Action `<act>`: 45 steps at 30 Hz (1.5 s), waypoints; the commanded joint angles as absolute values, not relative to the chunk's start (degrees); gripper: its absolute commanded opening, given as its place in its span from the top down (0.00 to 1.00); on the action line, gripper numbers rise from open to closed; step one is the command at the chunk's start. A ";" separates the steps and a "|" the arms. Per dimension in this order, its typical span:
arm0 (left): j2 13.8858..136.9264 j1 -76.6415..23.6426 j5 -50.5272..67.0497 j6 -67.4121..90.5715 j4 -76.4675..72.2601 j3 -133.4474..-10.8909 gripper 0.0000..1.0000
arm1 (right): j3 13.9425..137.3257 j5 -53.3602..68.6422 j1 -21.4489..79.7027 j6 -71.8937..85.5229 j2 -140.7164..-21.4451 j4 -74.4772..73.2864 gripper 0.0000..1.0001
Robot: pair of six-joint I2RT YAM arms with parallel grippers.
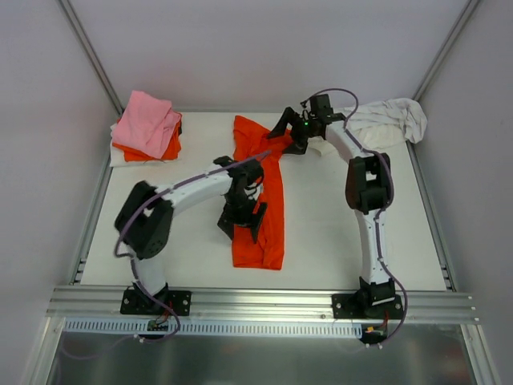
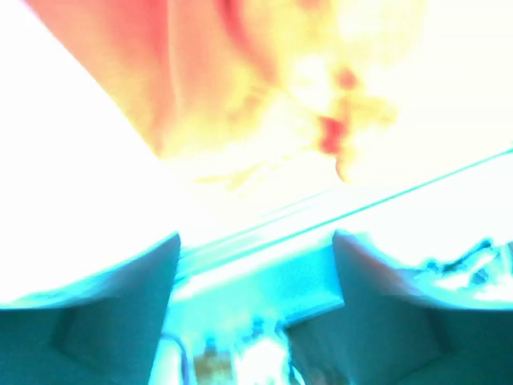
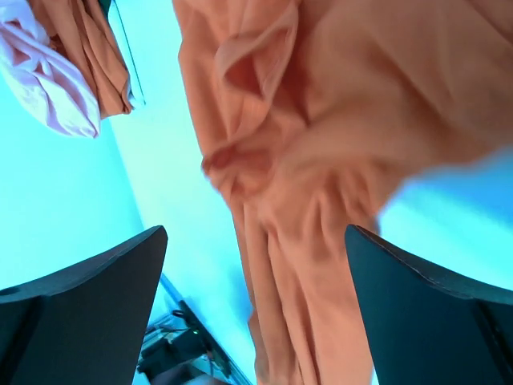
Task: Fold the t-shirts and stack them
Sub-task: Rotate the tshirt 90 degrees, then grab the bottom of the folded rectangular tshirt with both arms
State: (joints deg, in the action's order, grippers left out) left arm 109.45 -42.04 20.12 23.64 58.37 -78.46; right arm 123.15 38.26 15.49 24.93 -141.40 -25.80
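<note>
Where the orange shirt (image 1: 271, 233) lies: in the middle of the worktop (image 1: 337, 249), as a long narrow strip, bunched at its far end.
Step in hand: the strip looks folded lengthwise; the cross fold is judged not yet made.
Left gripper (image 2: 255, 237): spread, nothing pinched, held over the strip's near half.
Right gripper (image 3: 256, 231): spread wide, empty, held at the strip's far end.
Next move: one end is to be pinched through all layers and carried over the other, edges matched.
Stack (image 1: 146, 136): pink shirt (image 1: 148, 119) on top, orange and white beneath, far left corner.
White shirt (image 1: 393, 120): crumpled, far right corner.
Containers: none seen.
</note>
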 commanded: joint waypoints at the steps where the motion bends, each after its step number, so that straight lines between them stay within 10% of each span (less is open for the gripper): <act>1: 90.81 -42.19 11.45 23.65 53.71 -79.98 0.15 | 118.57 32.44 13.19 17.59 -128.26 -30.14 0.01; 3: 86.32 -42.01 9.76 22.42 52.30 -80.77 0.01 | 114.97 29.98 12.66 13.99 -121.40 -33.21 0.01; 11: 74.72 -41.57 10.28 20.13 46.15 -77.97 0.01 | 102.50 25.49 12.22 6.51 -100.39 -42.09 0.01; 24: 68.64 -25.40 35.94 18.55 29.53 -50.20 0.22 | 50.99 24.00 16.87 9.05 -70.51 -39.38 0.01; 45: 81.12 -25.31 48.34 19.34 22.41 -38.42 0.25 | 42.10 20.22 34.26 17.75 -77.87 -27.34 0.03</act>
